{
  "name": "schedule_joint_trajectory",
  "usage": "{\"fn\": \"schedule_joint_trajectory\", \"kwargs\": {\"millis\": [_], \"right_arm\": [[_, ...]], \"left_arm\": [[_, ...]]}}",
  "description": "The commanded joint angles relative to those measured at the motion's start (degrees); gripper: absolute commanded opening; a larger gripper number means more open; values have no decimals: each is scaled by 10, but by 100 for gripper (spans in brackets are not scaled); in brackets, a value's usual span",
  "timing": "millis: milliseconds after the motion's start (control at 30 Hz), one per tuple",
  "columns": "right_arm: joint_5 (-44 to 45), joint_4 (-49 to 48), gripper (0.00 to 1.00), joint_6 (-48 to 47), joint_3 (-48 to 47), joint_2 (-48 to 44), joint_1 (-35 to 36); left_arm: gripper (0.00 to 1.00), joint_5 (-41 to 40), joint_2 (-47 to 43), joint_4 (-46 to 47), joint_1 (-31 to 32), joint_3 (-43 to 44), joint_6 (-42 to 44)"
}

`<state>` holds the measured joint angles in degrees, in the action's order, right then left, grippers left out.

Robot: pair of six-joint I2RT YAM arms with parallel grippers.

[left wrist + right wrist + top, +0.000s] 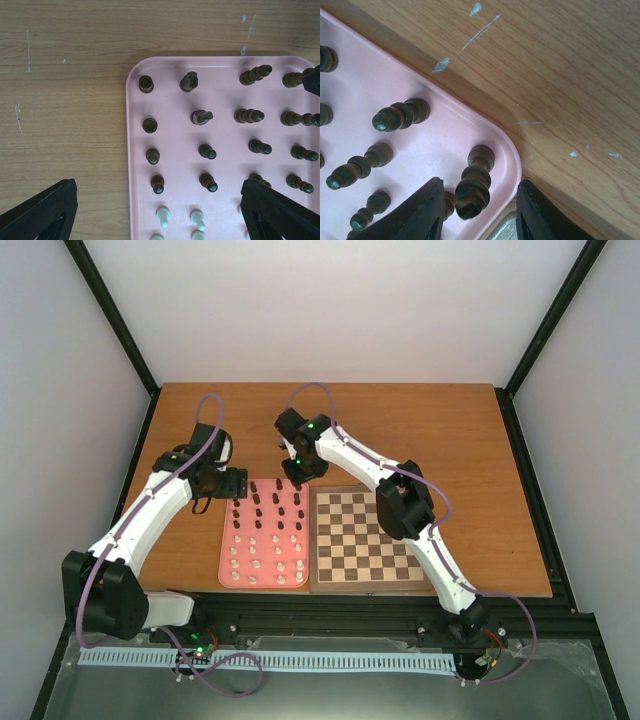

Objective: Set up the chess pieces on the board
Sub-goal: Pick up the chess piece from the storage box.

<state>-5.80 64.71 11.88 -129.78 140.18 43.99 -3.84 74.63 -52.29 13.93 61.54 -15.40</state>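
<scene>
The board lies at the near middle with no pieces on it. The chess pieces stand on a pink tray to its left: dark ones in the far rows, cream ones in the near rows. My left gripper hangs open above the tray's far left part; in the left wrist view its fingers straddle several dark pieces and cream pieces. My right gripper is closing at the tray's far right corner, its fingers on either side of a dark piece without touching it.
The wooden table stretches behind tray and board. A black frame rail runs along the near edge. White walls enclose the sides and the back. The two grippers are close together over the tray's far edge.
</scene>
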Motion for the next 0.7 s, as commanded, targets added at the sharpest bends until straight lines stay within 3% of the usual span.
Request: {"fn": "schedule_joint_trajectory", "kwargs": {"millis": [0, 233, 433, 667], "right_arm": [[-5, 9, 39, -7, -23, 22, 7], [-11, 9, 32, -14, -31, 30, 7], [-11, 11, 14, -18, -32, 30, 7], [-19, 16, 3, -29, -32, 14, 7]], "left_arm": [[100, -4, 2, 8, 0, 17, 6], [100, -5, 4, 8, 0, 19, 8], [100, -6, 9, 8, 0, 21, 8], [100, -3, 11, 10, 0, 20, 7]]}}
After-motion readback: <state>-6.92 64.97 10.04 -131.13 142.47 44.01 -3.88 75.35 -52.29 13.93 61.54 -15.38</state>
